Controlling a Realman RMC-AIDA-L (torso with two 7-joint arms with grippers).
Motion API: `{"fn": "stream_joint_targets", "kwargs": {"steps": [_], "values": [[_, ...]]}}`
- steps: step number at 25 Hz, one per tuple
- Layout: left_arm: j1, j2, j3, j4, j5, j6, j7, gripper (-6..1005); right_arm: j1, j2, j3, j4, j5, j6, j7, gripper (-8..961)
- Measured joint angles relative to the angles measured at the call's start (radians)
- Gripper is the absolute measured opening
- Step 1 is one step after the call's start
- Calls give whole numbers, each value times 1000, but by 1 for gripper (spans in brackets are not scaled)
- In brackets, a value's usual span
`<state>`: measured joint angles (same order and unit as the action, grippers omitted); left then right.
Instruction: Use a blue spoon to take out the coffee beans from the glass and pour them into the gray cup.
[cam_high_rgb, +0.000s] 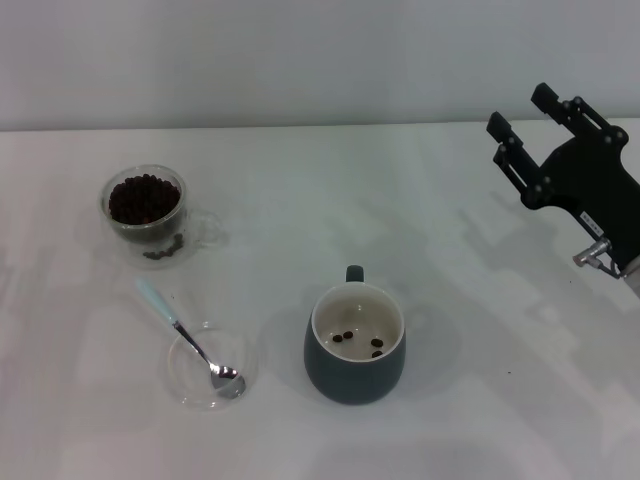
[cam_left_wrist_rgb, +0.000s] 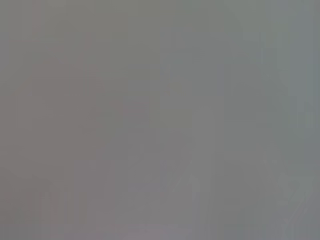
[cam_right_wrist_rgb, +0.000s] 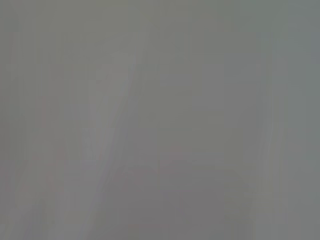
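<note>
In the head view the glass (cam_high_rgb: 146, 215) stands at the back left, filled with dark coffee beans (cam_high_rgb: 143, 198). The blue spoon (cam_high_rgb: 190, 338) lies with its metal bowl in a flat clear dish (cam_high_rgb: 205, 368) and its pale handle pointing toward the glass. The gray cup (cam_high_rgb: 355, 345) stands in the middle front, with a few beans (cam_high_rgb: 358, 342) on its cream bottom. My right gripper (cam_high_rgb: 523, 110) is open and empty, raised at the far right, well away from the cup. The left gripper is out of view. Both wrist views show only plain grey.
The white table (cam_high_rgb: 470, 300) runs back to a pale wall. The flat clear dish sits in front of the glass, left of the cup.
</note>
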<state>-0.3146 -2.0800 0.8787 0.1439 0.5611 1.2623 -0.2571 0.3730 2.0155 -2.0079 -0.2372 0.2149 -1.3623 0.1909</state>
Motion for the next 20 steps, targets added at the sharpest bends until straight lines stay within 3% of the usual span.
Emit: {"fn": "stream_joint_targets", "kwargs": {"steps": [20], "values": [[-98,-5,-5,-96,-81,6,72,749,2,-2,37,4,42,39,-17,574]]}}
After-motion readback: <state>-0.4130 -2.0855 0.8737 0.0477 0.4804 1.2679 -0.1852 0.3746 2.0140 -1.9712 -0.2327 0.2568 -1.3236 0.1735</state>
